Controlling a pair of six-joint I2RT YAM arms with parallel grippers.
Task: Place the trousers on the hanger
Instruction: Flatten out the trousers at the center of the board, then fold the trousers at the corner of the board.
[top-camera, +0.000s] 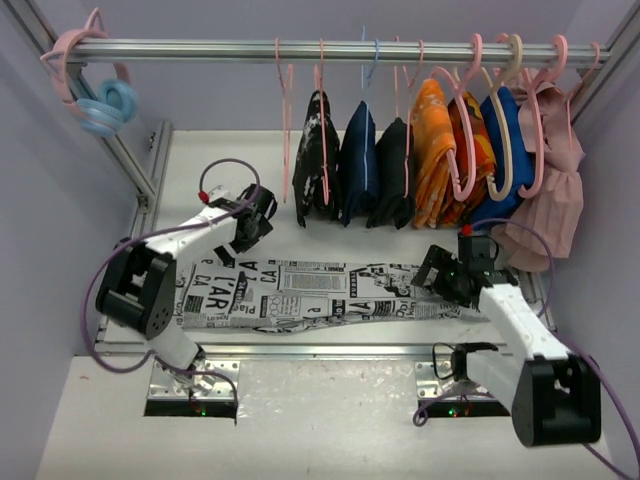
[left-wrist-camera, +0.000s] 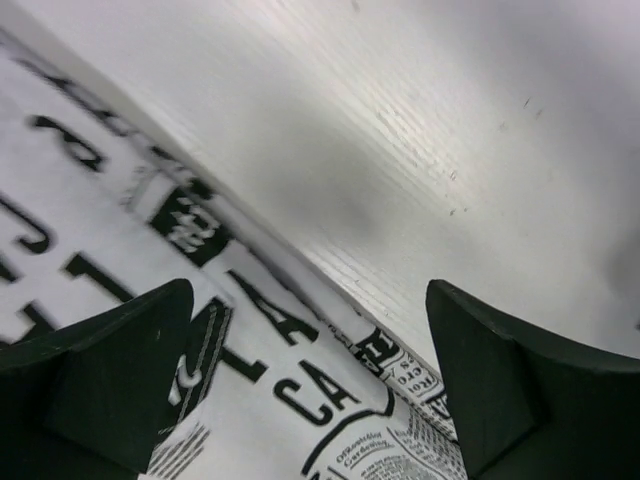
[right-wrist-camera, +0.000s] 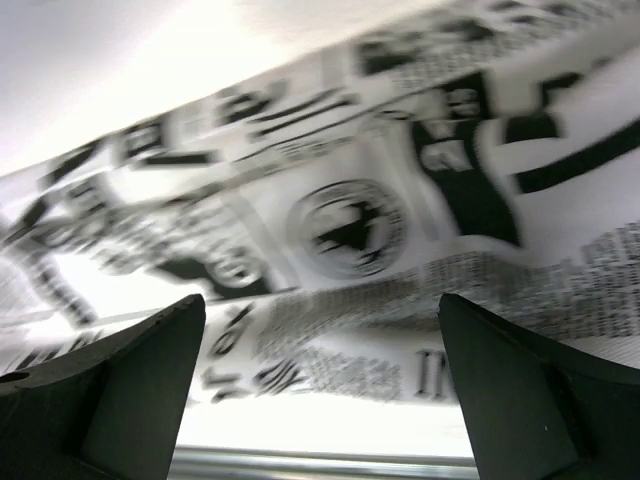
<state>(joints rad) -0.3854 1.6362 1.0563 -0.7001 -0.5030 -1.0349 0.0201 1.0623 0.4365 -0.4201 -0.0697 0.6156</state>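
The newspaper-print trousers (top-camera: 320, 293) lay flat and lengthwise across the white worktop (top-camera: 205, 165), between the two arms. The left end effector (left-wrist-camera: 308, 300) stood wide-jawed over their far left edge. The right end effector (right-wrist-camera: 322, 305) was equally wide over the right end. Neither gripped cloth. The thin pale-pink wire hanger (top-camera: 285, 140) hung empty on the rail (top-camera: 200, 50), just left of the dark garments (top-camera: 360, 165).

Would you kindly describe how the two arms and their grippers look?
Both arms have white link casings with black joint housings: left arm, right arm. The left gripper and right gripper are black, with broad, flat dark fingers. A purple cable loops along each arm, by a small red fitting.
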